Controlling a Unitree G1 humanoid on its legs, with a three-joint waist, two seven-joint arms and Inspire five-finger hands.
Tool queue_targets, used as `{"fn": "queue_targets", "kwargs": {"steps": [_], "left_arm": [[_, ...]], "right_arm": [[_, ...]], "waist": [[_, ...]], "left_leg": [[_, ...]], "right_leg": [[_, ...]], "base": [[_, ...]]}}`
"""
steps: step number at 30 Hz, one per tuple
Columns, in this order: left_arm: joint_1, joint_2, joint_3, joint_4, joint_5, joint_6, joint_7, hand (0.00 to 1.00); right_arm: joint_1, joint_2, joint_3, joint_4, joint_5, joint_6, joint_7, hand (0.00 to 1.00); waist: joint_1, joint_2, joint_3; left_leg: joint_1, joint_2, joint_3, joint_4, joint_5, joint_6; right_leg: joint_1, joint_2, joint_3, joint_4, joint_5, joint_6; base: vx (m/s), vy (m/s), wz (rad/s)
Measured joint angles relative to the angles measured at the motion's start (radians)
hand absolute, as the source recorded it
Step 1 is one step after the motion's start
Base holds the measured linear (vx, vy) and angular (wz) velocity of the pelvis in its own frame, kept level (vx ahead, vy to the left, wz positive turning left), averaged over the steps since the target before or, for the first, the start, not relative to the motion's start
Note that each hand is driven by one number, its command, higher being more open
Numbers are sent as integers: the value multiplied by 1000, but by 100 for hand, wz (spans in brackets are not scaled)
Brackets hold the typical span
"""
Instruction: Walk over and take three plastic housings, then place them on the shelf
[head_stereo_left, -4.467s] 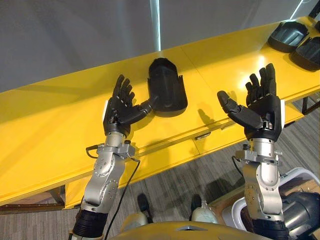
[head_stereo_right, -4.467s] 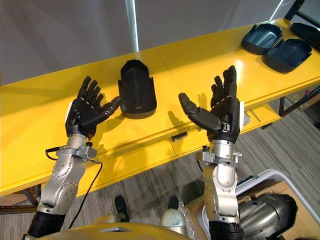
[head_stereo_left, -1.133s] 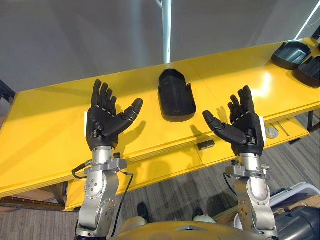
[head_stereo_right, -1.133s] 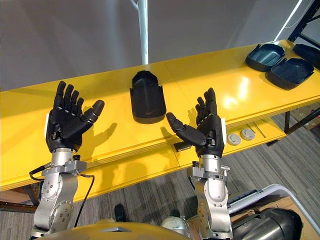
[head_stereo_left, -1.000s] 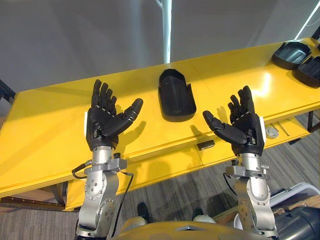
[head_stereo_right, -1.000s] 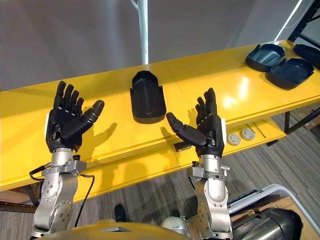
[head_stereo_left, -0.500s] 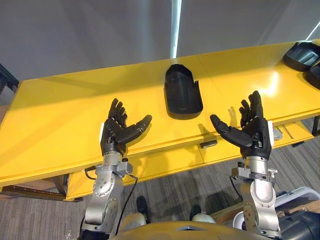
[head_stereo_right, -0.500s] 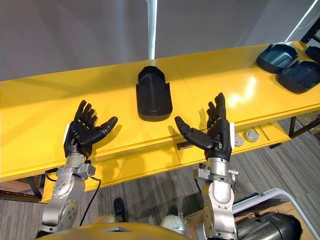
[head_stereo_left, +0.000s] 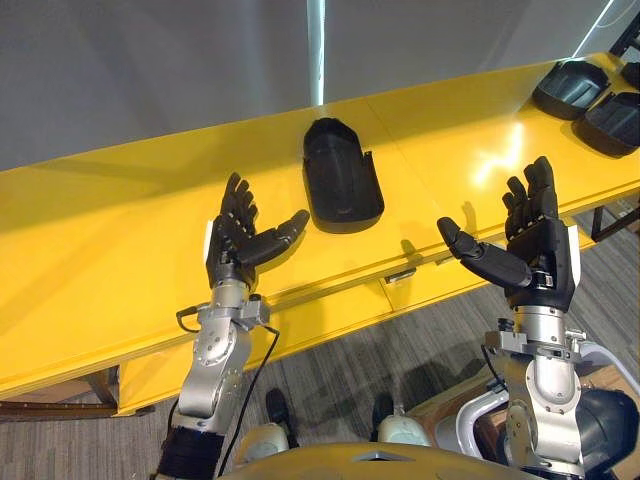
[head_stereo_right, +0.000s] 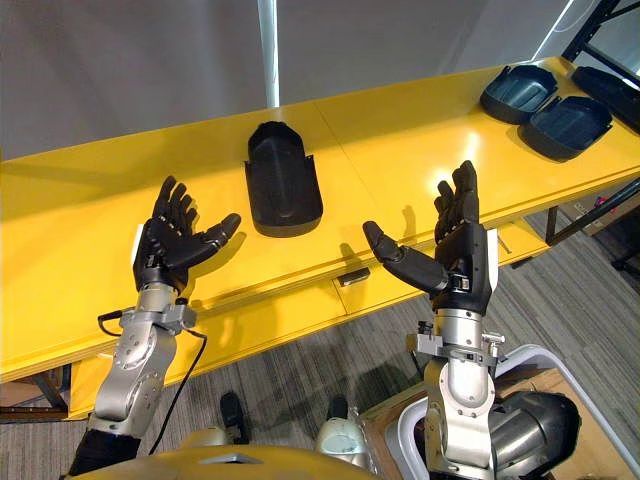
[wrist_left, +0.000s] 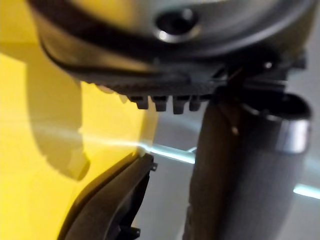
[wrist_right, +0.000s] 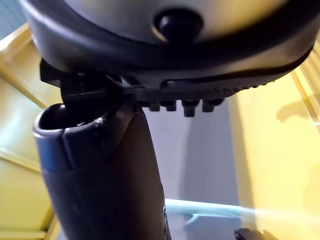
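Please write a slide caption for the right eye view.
Both open, left robot hand and right robot hand face a yellow table; one housing ahead, more housings far right.

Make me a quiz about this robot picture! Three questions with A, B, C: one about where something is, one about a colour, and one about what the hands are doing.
1. Where is the nearest black plastic housing?
A. On a chair
B. On the table
C. Inside a box

2. What colour is the table?
A. Blue
B. White
C. Yellow

3. How are the left hand and right hand?
A. Open and empty
B. Shut in fists
C. Shut on a cup

Answers:
1 B: it lies on the tabletop just beyond the hands.
2 C: the whole top is bright yellow.
3 A: the fingers are straight and spread, with nothing in them.
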Motion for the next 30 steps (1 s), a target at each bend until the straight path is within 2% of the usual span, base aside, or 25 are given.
{"fn": "queue_targets", "kwargs": {"steps": [3,6,11,25,30], "left_arm": [[-45,4,-31,33,1,1,12,100],[-52,4,-36,73,3,1,28,100],[-114,8,-52,115,5,1,31,100],[-150,38,-61,143,-9,-3,-21,100],[-151,46,-64,140,-70,-6,-45,100]], "right_arm": [[-4,-1,1,0,0,0,0,100],[-17,-2,0,0,0,0,0,100],[-18,-1,-8,0,8,0,-4,100],[-20,-1,-8,0,44,0,14,100],[-20,-1,-5,1,44,0,17,100]], "waist": [[-6,7,14],[-27,10,18],[-26,11,22],[-25,12,40],[-23,12,40]], "left_leg": [[0,0,4,0,-2,-1],[3,0,18,0,-8,-10],[6,0,22,0,-14,-9],[10,-7,25,-4,-21,-3],[9,-9,25,-4,-18,-6]], "right_leg": [[-5,0,4,0,-1,1],[-9,0,19,1,0,1],[-9,0,22,4,-2,4],[-9,-7,28,11,-11,16],[-10,-9,27,11,-10,16]], "base": [[28,-3,-5],[46,-1,-12],[52,1,-2],[2,1,0],[0,0,0]]}}
